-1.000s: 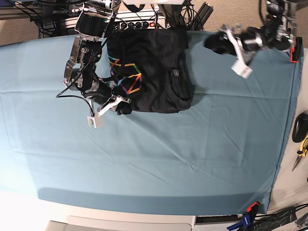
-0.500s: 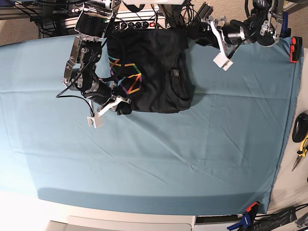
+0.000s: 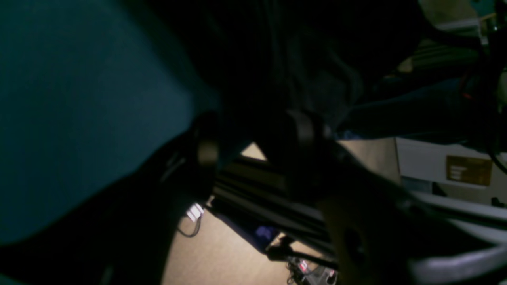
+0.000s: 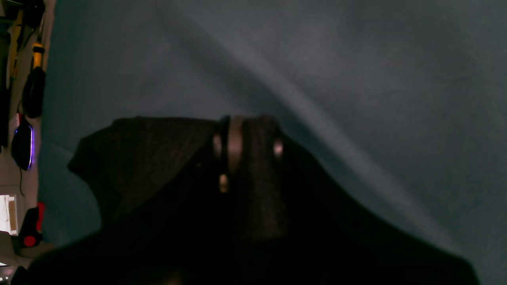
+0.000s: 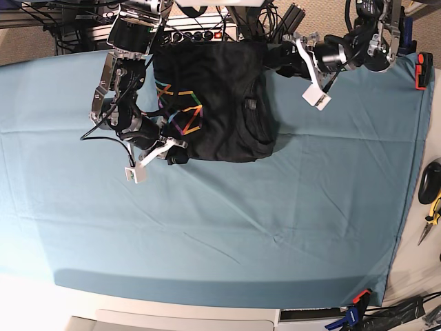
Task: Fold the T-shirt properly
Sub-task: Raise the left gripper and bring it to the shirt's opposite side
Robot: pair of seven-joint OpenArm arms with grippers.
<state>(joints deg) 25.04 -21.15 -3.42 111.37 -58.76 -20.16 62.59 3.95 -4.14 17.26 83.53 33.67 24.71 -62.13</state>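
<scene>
The black T-shirt (image 5: 220, 103) lies folded into a rough rectangle at the back middle of the teal table cloth (image 5: 241, 221), with its rainbow line graphic (image 5: 180, 114) showing on the left part. My right gripper (image 5: 176, 154) is shut on the shirt's front left corner; in the right wrist view its fingers (image 4: 234, 144) pinch black fabric (image 4: 150, 158) low over the cloth. My left gripper (image 5: 279, 61) is at the shirt's back right corner. In the left wrist view it (image 3: 255, 138) is open, with the shirt's dark edge (image 3: 277, 59) just beyond the fingertips.
The table's back edge is right by the left gripper, with a power strip (image 5: 200, 34) and cables behind it. A red clamp (image 5: 422, 72) sits at the back right. Hand tools (image 5: 431, 200) lie off the right edge.
My left arm has swung left from the back right of the table to the shirt's back right corner. The right arm and the shirt have not moved.
</scene>
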